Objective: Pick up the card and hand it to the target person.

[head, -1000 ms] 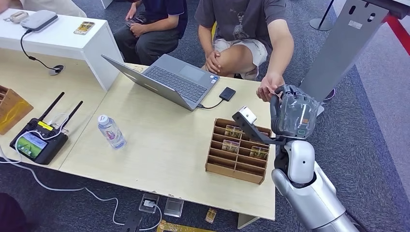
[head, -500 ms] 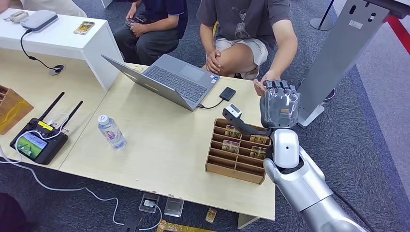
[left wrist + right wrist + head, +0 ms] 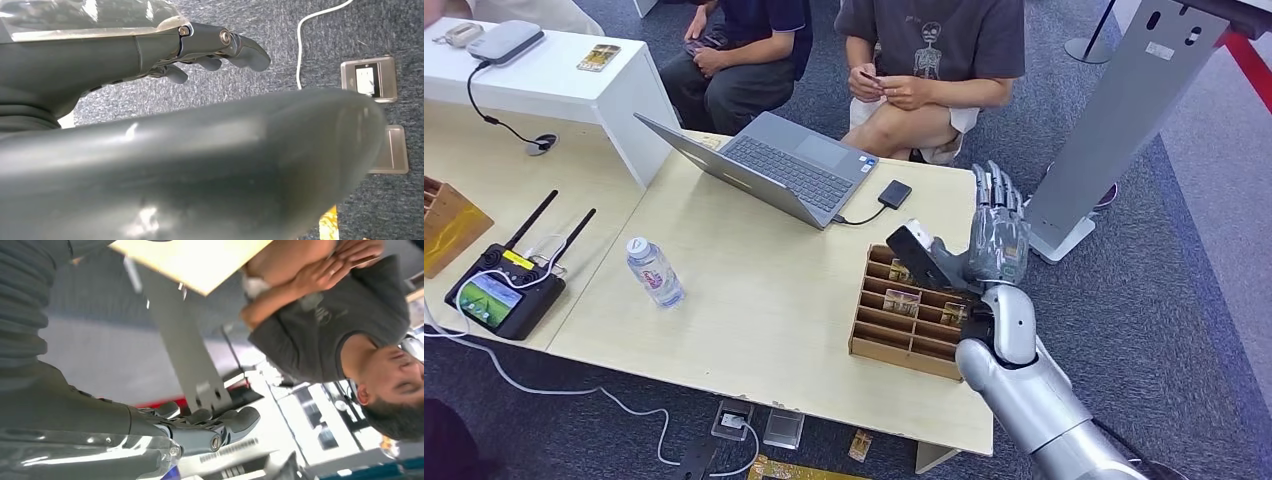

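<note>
card: small dark flat thing [image 3: 870,77] pinched between the seated person's hands [image 3: 892,90], down at their lap. Too small to confirm detail; I judge it's the task card.
right hand: right hand [image 3: 996,228] is raised over the far right corner of the counter [image 3: 764,300], fingers [image 3: 996,187] straight and apart, palm empty, nothing held. The right wrist view agrees: fingers extended, no card between them.
left hand: left hand [image 3: 150,55] hangs low over grey carpet, fingers loosely curled, holding nothing that I can see.
step: judged as handover done, since the card sits with the person and the hand is empty. Task looks near complete.
next move: calls for pulling the right arm back and down clear of the tray [image 3: 914,310] and the person's knees; no new grasp needed. Risk: the wrist camera bracket hangs right above the tray, so a low retract could clip it.
tray: brown cardboard-like divider box with thin slotted walls, a grid of narrow compartments, a few small yellowish items in them. Light, would slide if bumped.
counter: pale matte wood-look top, straight edges.
laptop: grey laptop [image 3: 784,165], lid open, a cable running to a small black box [image 3: 894,193] beside it.
bottle: clear plastic bottle [image 3: 654,272], upright, white cap, well apart from the tray.
controller: black handset [image 3: 499,290] with two antennas and a lit screen, at the left edge.
</note>
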Motion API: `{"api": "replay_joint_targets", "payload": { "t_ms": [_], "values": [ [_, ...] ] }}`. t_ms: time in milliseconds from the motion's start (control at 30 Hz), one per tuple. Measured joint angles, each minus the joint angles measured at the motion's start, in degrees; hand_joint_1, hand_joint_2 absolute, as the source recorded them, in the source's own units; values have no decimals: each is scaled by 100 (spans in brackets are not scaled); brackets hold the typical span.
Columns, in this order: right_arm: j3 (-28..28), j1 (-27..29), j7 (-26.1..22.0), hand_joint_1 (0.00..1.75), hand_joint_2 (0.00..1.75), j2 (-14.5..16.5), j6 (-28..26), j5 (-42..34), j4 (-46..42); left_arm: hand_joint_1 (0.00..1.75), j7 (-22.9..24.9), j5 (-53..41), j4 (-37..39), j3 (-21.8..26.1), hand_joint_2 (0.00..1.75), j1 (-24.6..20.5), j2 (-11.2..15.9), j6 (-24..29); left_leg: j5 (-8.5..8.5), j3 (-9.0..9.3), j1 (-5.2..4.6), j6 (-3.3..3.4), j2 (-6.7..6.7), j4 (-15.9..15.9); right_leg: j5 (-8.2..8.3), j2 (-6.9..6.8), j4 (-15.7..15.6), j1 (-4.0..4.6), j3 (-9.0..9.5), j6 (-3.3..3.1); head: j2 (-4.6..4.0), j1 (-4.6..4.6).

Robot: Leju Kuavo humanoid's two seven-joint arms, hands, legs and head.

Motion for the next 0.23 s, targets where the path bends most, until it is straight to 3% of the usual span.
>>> {"api": "replay_joint_targets", "payload": {
  "t_ms": [233],
  "values": [
    [-314, 692, -1419, 0, 175, 94, -282, -2104, -503, 0, 15, -1, 62, 15, 0, 1, -5, 27, -1, 0, 0, 0, 0, 0, -1, 0, -1, 0, 0, 0, 0, 0]
  ]
}}
